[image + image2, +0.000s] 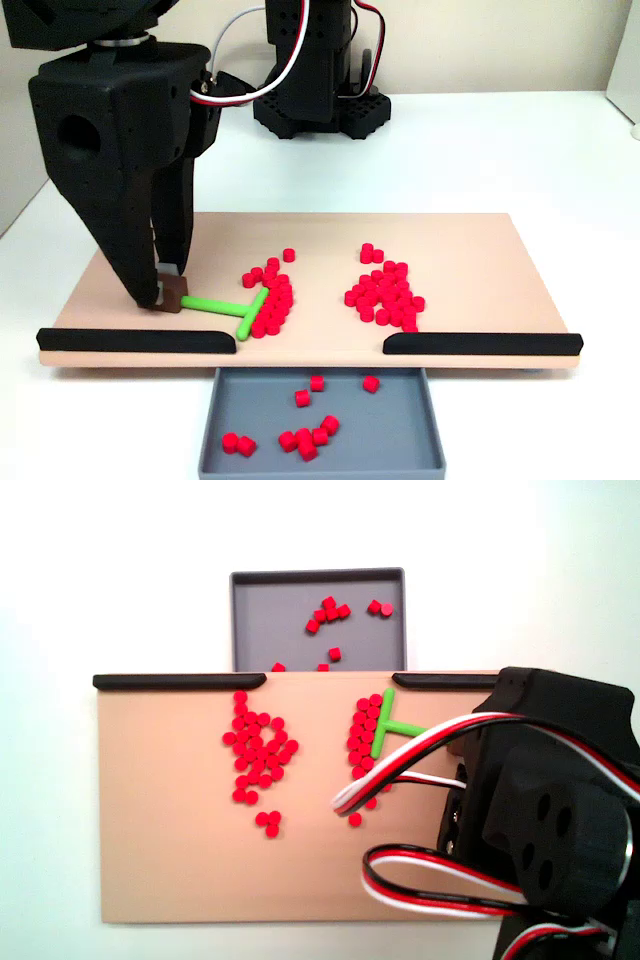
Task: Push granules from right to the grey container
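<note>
The pincer (pixel 170 285) points down at the left side of the peach board (pixel 480 250) in a fixed view, its two black fingers drawn together and clamped on the brown end block of the green T-shaped stick (pixel 235 305). The stick lies flat on the board, its stem running right from the pincer to the crossbar, which rests against the left pile of granules (pixel 272 300). In that view a second pile of granules (pixel 388 295) lies to the right, well apart from the first, with bare board between them.

Two long black strips (pixel 135 341) (pixel 483 344) line the board's front edge, with a gap between them. The grey container (pixel 322 458) sits just below that gap, touching or just beside the board's edge. A handful of granules (pixel 305 438) already lie scattered inside it.

In another fixed view, looking down, the grey container (pixel 250 620) is at the top with loose granules (pixel 328 610) in it. The green T-shaped stick (pixel 385 725) lies beside the right-hand pile (pixel 362 742). The arm's black body and its red, white and black cables (pixel 400 770) cover the pincer there. The white desk (pixel 560 150) carries the board and the arm's base (pixel 318 110)
</note>
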Motion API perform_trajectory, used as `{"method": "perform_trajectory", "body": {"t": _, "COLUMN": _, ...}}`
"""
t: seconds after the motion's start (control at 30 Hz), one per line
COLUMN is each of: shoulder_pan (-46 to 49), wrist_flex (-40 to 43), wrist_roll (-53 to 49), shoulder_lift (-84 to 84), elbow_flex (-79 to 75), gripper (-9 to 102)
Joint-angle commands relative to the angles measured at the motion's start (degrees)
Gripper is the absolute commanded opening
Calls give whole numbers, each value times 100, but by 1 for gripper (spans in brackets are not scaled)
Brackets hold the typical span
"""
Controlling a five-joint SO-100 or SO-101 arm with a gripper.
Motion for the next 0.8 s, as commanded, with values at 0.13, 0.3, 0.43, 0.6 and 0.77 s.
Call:
{"method": "perform_trajectory", "body": {"t": 0.13, "shoulder_pan": -105, "wrist_flex": 35, "wrist_roll": 773, "shoulder_lift": 70, "elbow_flex": -141, "gripper": 0}}
{"method": "perform_trajectory", "body": {"t": 0.3, "shoulder_pan": -141, "wrist_flex": 44, "wrist_roll": 1204, "shoulder_lift": 105, "elbow_flex": -114, "gripper": 0}}
{"method": "perform_trajectory", "body": {"t": 0.43, "shoulder_pan": -167, "wrist_flex": 44, "wrist_roll": 1547, "shoulder_lift": 123, "elbow_flex": -97, "gripper": 0}}
{"method": "perform_trajectory", "body": {"t": 0.6, "shoulder_pan": -237, "wrist_flex": 44, "wrist_roll": 2065, "shoulder_lift": 114, "elbow_flex": -132, "gripper": 0}}
{"method": "perform_trajectory", "body": {"t": 0.77, "shoulder_pan": -369, "wrist_flex": 44, "wrist_roll": 2602, "shoulder_lift": 114, "elbow_flex": -132, "gripper": 0}}
